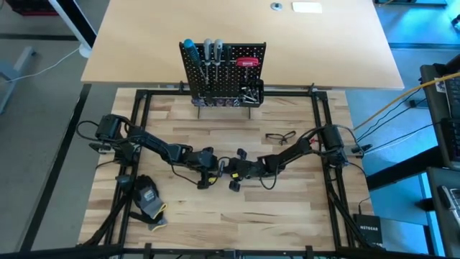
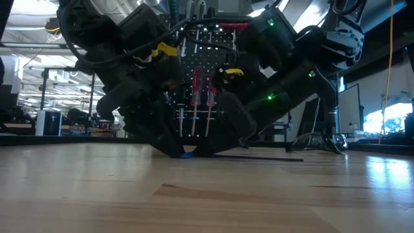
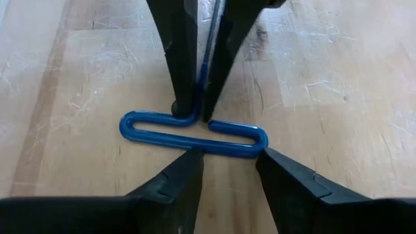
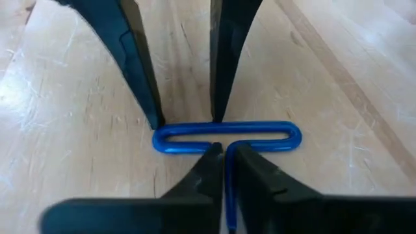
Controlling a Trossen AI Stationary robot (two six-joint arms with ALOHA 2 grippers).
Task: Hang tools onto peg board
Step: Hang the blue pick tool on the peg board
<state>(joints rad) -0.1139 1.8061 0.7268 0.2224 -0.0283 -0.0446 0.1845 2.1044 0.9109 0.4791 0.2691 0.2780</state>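
A T-shaped key with a blue looped handle (image 3: 195, 133) lies flat on the wooden table's middle, between my two grippers. My right gripper (image 4: 225, 153) comes from the table's right and is shut on the key's shaft. My left gripper (image 3: 227, 159) comes from the table's left and stands open, its two fingertips at the handle's long closed side. The peg board (image 1: 223, 72) stands upright at the table's far edge, with several tools hanging on it and a small bin at its lower right. My right gripper pinches the key's thin shaft (image 4: 228, 188) between its two fingers, right beside the blue handle. The fingers slant down from the table's right and lie along the shaft. The key rests flat on the table. My left gripper's fingertips (image 3: 192, 156) meet the long side of the handle (image 3: 227, 148), slanting down from the table's left; I cannot tell whether they press on it.
A pair of glasses (image 1: 280, 136) lies right of centre, toward the peg board. A black-and-yellow glove (image 1: 148, 199) lies at the near left. The two arms meet tip to tip at the table's middle (image 1: 223, 171).
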